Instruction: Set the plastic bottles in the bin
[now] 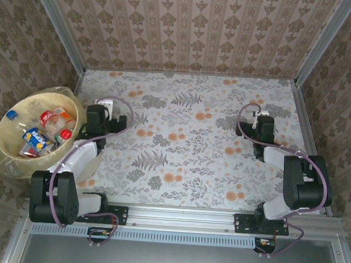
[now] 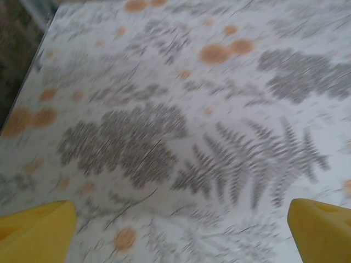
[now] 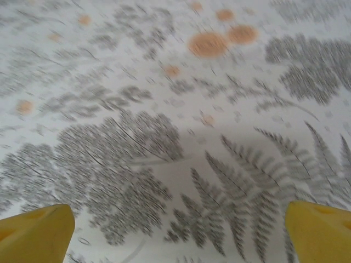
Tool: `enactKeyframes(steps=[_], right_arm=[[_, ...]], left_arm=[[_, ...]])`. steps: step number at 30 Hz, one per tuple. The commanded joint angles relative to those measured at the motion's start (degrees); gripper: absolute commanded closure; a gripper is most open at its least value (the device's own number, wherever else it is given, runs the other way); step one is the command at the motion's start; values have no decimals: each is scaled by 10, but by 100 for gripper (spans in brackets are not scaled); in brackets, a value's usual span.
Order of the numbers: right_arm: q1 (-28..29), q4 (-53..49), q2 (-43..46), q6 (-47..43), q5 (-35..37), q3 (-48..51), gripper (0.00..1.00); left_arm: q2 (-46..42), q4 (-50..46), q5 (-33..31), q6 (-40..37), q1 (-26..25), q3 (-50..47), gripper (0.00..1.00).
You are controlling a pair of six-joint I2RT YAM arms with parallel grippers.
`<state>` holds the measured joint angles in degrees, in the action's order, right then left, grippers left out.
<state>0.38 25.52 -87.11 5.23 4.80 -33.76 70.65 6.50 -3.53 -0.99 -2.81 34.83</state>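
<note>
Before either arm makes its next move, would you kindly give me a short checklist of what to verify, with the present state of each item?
1. Left gripper open and empty: ok, its fingers stand wide apart over the floral table.
2. Right gripper open and empty: ok, likewise wide apart over the table.
3. Plastic bottles inside the bin: ok, those in sight lie within its rim.
4. Bin upright at the table's left edge: ok.
5. Full bottle count: cannot tell, they overlap in the bin.
6. Wrist pictures sharp: not ok, both are blurred.
</note>
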Motion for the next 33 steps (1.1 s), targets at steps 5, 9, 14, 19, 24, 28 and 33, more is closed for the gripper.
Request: enactKeyframes(steps=[5,9,14,19,24,28,33], right_arm=[[-7,323,-18,-28,-47,139,0],[-2,265,-5,-9,26,120,0],[0,270,-5,-10,29,123,0],[0,270,-5,-11,29,123,0],[1,269,-5,-12,27,122,0],[1,260,-7,-12,26,117,0],[1,264,-5,-13,27,120,0]], left_arm=[[6,166,35,-5,50,-66,0],[42,214,56,-11,59,-69,0],[98,358,125,21,80,-111,0],[178,455,32,-30,21,-127,0],[172,433,-50,-3,7,-122,0],[171,428,-50,-2,7,-121,0],[172,429,-50,-2,7,-121,0]])
